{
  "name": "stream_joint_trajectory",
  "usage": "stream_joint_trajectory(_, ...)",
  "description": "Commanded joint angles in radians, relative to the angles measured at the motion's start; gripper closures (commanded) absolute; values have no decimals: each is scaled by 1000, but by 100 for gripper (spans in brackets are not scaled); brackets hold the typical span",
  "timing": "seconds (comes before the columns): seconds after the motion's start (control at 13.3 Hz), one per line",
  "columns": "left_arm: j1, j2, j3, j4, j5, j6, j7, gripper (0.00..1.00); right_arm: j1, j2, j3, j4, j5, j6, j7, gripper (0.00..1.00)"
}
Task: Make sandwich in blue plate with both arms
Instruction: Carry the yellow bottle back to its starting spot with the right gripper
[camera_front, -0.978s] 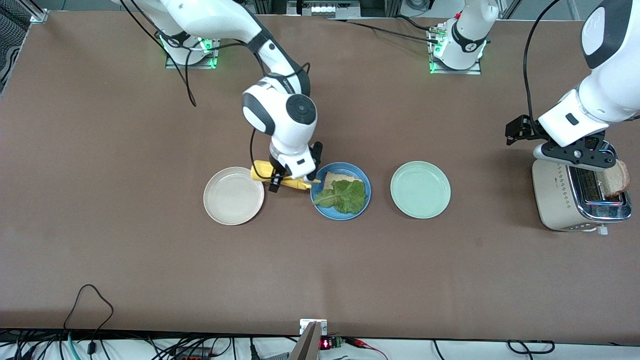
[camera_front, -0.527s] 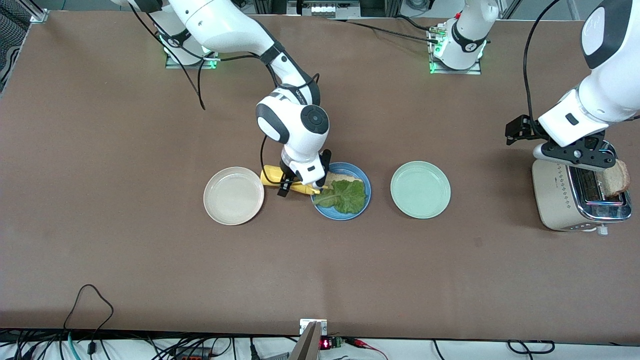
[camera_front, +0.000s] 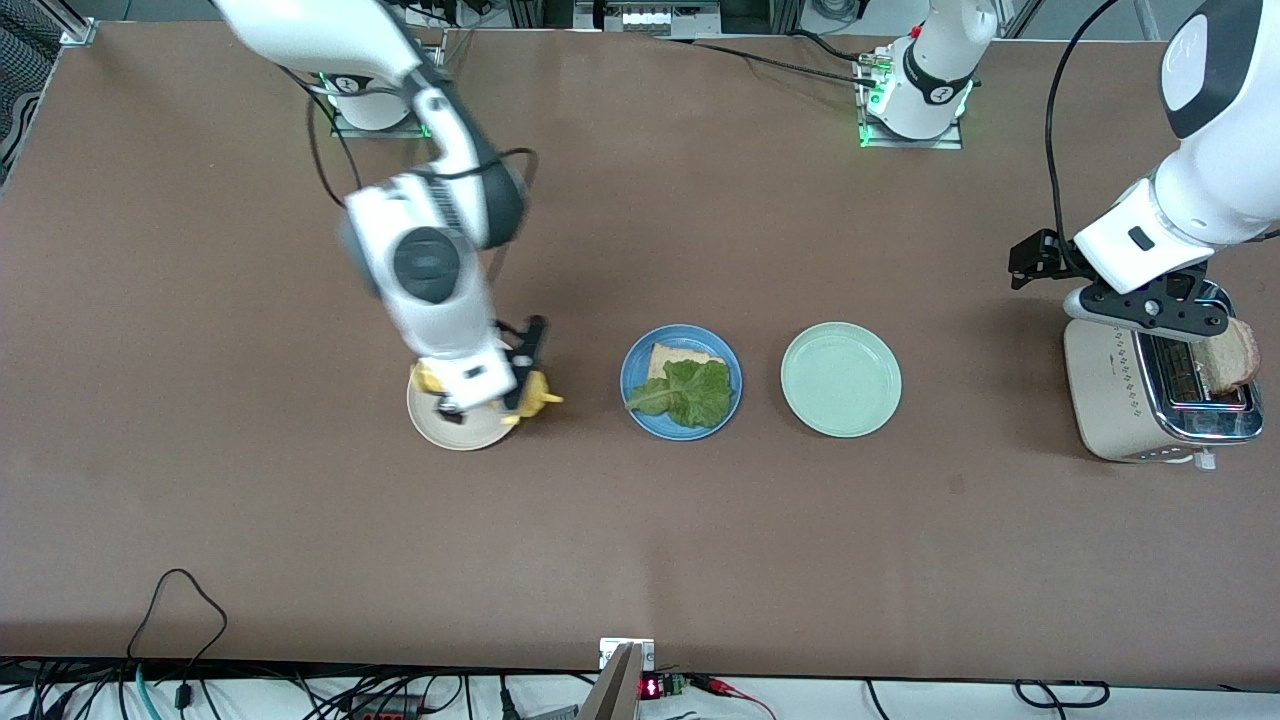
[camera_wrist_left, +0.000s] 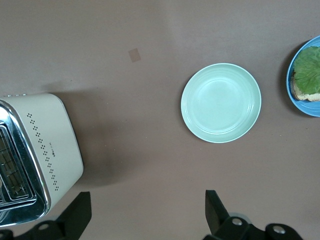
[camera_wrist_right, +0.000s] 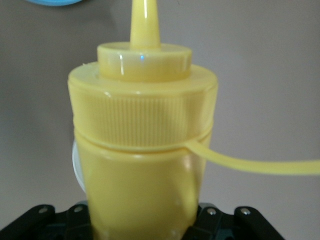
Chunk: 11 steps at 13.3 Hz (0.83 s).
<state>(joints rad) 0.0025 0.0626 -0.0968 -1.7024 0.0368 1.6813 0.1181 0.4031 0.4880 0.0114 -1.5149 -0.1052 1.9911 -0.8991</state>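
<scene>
— Brown table (camera_front: 250, 520) in the front view, with three plates in a row. What's on the blue plate (camera_front: 633, 378)?

— One bread slice (camera_front: 683, 356) with a lettuce leaf (camera_front: 688, 392) on top, no upper slice. The plate sits between a cream plate (camera_front: 440, 428) toward the right arm's end and a green plate (camera_front: 840, 379) toward the left arm's end.

— Where is the right gripper (camera_front: 488, 385)?

— Over the cream plate's edge, clamped on a yellow bottle (camera_front: 532, 395) lying sideways, nozzle aimed toward the blue plate.

— And the left gripper (camera_front: 1150, 308)?

— It hangs over the toaster (camera_front: 1125, 395) at the left arm's end of the table. A second slice (camera_front: 1232, 358) stands in the toaster's slot. The fingers themselves can be made out from this view.

— Does the left wrist view help?

— Yes. Two black fingertips (camera_wrist_left: 75, 215) show wide apart with bare table between them, gripping nothing. The toaster (camera_wrist_left: 47, 145) is beside them, the green plate (camera_wrist_left: 221, 102) sits farther off, and the blue plate (camera_wrist_left: 300, 107) with lettuce (camera_wrist_left: 310, 72) is cut by the picture's edge.

— Right wrist view?

— The bottle (camera_wrist_right: 142, 165) fills it: ribbed cap, pointed nozzle, a thin yellow strap trailing from the collar. Its body is clamped between the gripper's black fingers (camera_wrist_right: 210, 220). A sliver of the blue plate (camera_wrist_right: 55, 1) shows near the nozzle tip.
</scene>
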Motion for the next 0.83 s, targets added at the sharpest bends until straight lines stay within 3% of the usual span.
stream_joint_trajectory(0.0,2,13,-8,26,0,-20,-12,0,-327,-153,201,-140,82,-15,-257,100)
stream_joint_trajectory(0.23,14,20,-3,29,-2,-11,-12,0,-623,-186,320,-157,221,-89,-601,100)
stream_joint_trajectory(0.53,14,31,0,35,-2,-8,-12,0,-878,-168,323,-188,454,-167,-1050,100)
stream_joint_trajectory(0.75,14,37,-1,37,0,-8,-12,0,-1032,-93,323,-218,612,-205,-1361,100)
